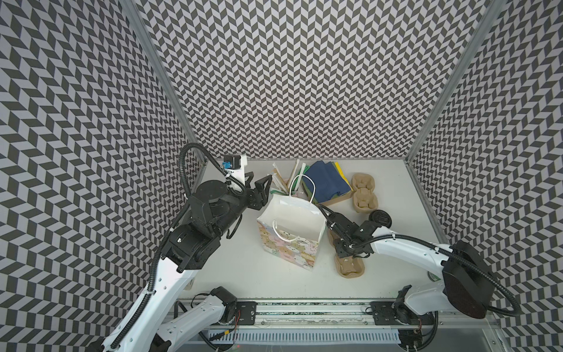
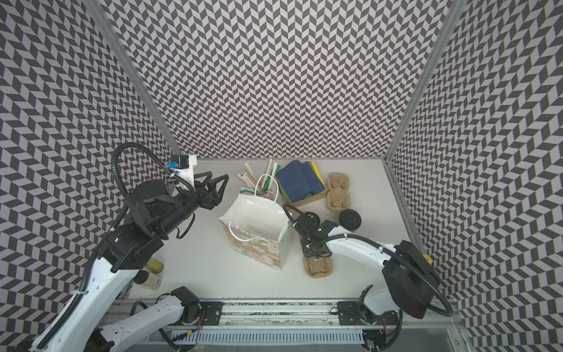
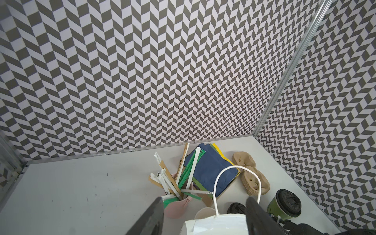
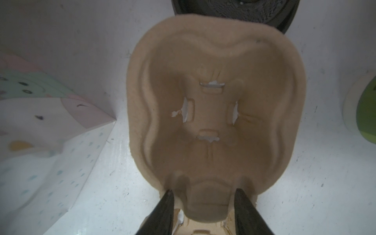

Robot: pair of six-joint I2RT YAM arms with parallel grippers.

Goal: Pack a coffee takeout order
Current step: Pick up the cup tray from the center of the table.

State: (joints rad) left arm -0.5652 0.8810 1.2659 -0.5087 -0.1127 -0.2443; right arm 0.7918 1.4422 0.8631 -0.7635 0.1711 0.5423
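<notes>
At bag's (image 1: 283, 250) 3 o'clock on the desk (image 1: 243, 274) lies the carrier (image 4: 213, 101); R pincer (image 4: 203, 193) half-open astride its mid ridge, not clamped yet. Close square, lift level. L pincer (image 3: 203, 201): wide open, empty, bag's 10 o'clock.

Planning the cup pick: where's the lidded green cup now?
In both top views the green cup stands right of the bag, between the stacked carriers and the right arm.

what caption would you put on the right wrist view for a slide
Right gripper straddling the narrow waist of the tan pulp cup carrier, patterned paper bag beside it
</notes>
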